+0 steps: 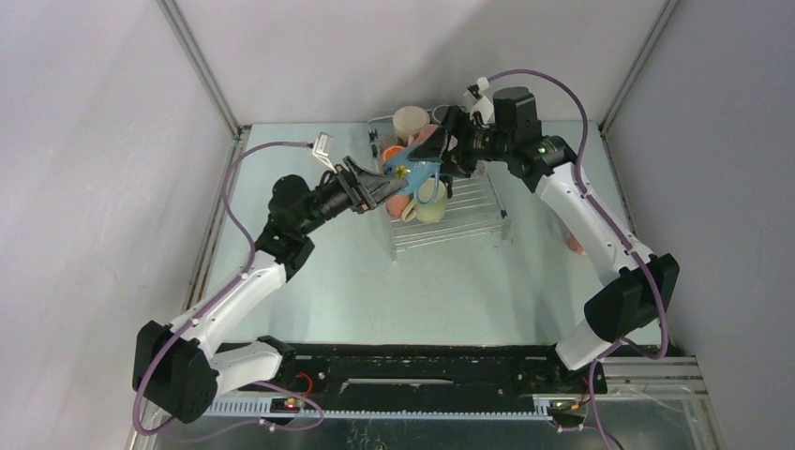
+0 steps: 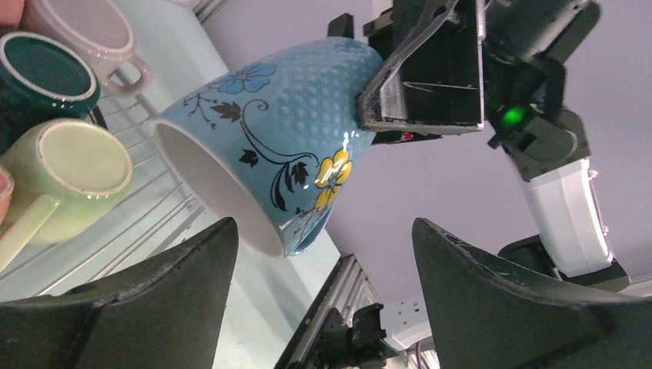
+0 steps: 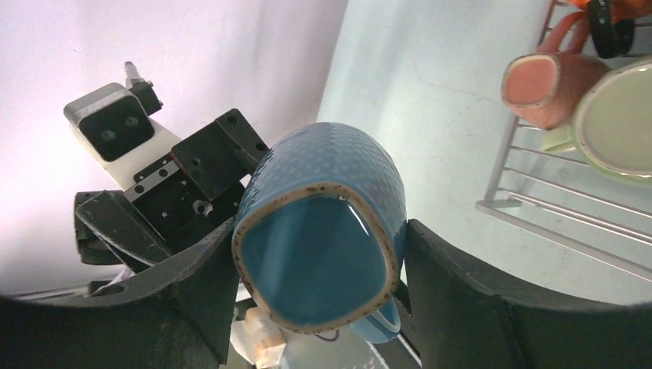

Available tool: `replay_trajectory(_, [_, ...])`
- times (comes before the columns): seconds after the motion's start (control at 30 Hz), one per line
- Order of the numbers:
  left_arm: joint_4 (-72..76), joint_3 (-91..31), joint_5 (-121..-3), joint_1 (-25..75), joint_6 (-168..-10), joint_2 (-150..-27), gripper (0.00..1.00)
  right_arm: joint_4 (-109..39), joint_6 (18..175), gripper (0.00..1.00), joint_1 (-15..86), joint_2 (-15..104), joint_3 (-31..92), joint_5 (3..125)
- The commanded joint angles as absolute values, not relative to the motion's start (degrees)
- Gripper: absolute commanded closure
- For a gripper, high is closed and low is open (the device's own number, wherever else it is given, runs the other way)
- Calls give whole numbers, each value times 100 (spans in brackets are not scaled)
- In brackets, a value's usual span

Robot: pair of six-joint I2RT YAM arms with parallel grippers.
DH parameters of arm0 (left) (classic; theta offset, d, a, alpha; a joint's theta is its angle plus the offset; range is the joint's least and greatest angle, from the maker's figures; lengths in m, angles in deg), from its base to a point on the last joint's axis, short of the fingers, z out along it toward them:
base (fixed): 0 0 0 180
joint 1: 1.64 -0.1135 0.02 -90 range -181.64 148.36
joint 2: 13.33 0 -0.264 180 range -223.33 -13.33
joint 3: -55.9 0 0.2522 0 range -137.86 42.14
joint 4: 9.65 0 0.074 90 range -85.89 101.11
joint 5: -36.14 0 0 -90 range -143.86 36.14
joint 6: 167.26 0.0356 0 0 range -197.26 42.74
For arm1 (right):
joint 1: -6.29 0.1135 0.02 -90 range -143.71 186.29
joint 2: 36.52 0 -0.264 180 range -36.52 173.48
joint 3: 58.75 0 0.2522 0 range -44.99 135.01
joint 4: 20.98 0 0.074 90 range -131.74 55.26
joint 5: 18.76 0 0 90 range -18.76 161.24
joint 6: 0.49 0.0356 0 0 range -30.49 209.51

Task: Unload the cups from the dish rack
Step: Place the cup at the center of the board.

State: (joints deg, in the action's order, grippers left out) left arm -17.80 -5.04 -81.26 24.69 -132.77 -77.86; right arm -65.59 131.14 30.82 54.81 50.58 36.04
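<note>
Blue cup [image 2: 284,138], glossy dimpled ceramic, flower-painted, tight between the right jaws; left jaws wide, empty.

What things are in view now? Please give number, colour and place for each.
blue floral mug: one, light blue with blue and yellow flowers, in the air above the rack
pale green mug: one, pale green, in the rack
dark teal mug: one, dark teal, in the rack next to the green one
pale pink mug: one, pale pink, in the rack
salmon mug: one, salmon pink, in the rack
cream mug: one, cream, far end of the rack
orange mug: one, orange, in the rack
dish rack: one, clear with wire ribs, mid-table
pinkish thing: one, right of the rack, half hidden
table: one, pale
left gripper: black, open, facing the mug's mouth
right gripper: black, shut on the blue floral mug
</note>
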Motion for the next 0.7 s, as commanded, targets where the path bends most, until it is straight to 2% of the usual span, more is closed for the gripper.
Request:
replay_trajectory(0.0, [-2522, -380, -8291, 2419, -13468, -7681, 14, -5528, 13703, 82, 3112, 5174, 4971, 3037])
replay_trajectory(0.27, [-3369, -357, -8486, 2420, -13805, -7791, 38, -4607, 14408, 83, 3145, 5168, 4481, 2514])
replay_trajectory(0.53, [-3761, -372, -8556, 2420, -14013, -7873, 57, -3666, 15086, 83, 3202, 5105, 3923, 2175])
replay_trajectory(0.67, [-3868, -372, -8579, 2420, -14076, -7922, 70, -3527, 15196, 83, 3239, 5031, 3680, 2166])
